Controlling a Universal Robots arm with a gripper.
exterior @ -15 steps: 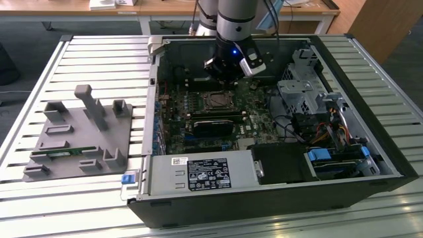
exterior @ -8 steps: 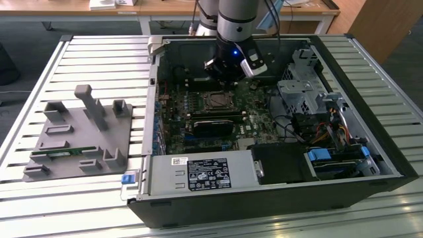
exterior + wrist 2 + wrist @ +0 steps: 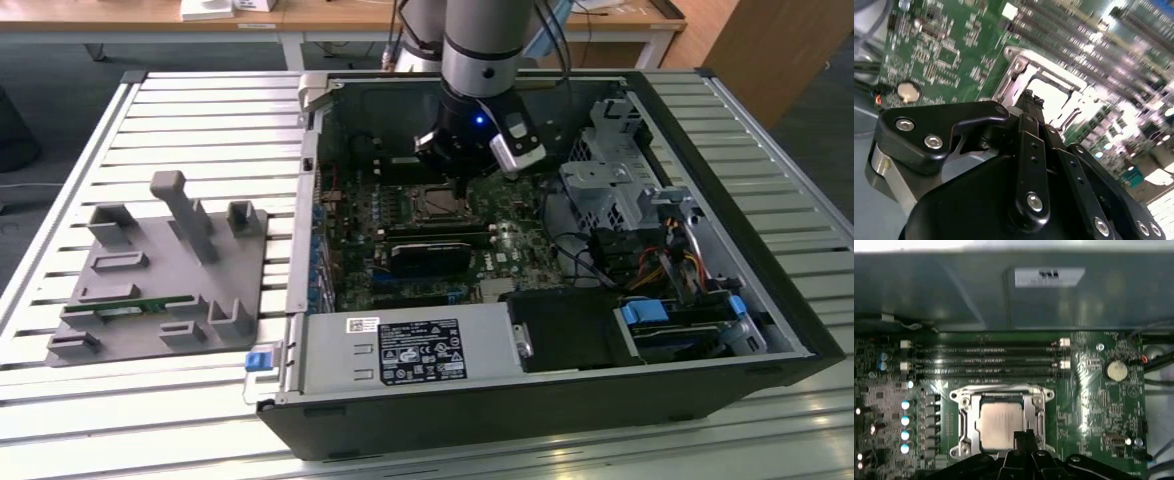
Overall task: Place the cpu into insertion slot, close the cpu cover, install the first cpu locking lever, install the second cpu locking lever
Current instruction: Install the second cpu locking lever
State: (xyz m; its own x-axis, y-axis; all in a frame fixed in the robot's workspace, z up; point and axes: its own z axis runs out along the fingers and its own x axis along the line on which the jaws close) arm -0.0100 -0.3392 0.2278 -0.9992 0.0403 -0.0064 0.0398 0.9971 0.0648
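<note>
Cpu (image 3: 1001, 425) seated in insertion slot (image 3: 961, 432) at lower centre of first wrist view, cpu cover (image 3: 1000, 391) down around it; tool (image 3: 1023, 436) fingers pinched together, empty, tip hovering over socket's near edge, presumably for lever work.

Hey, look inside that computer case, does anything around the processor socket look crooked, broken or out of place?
Nothing stands out. In the first wrist view the cpu lies flat and square in the insertion slot, with the cpu cover framing it evenly. The gripper sits at the socket's edge. No loose parts or damage show on the green board.
</note>
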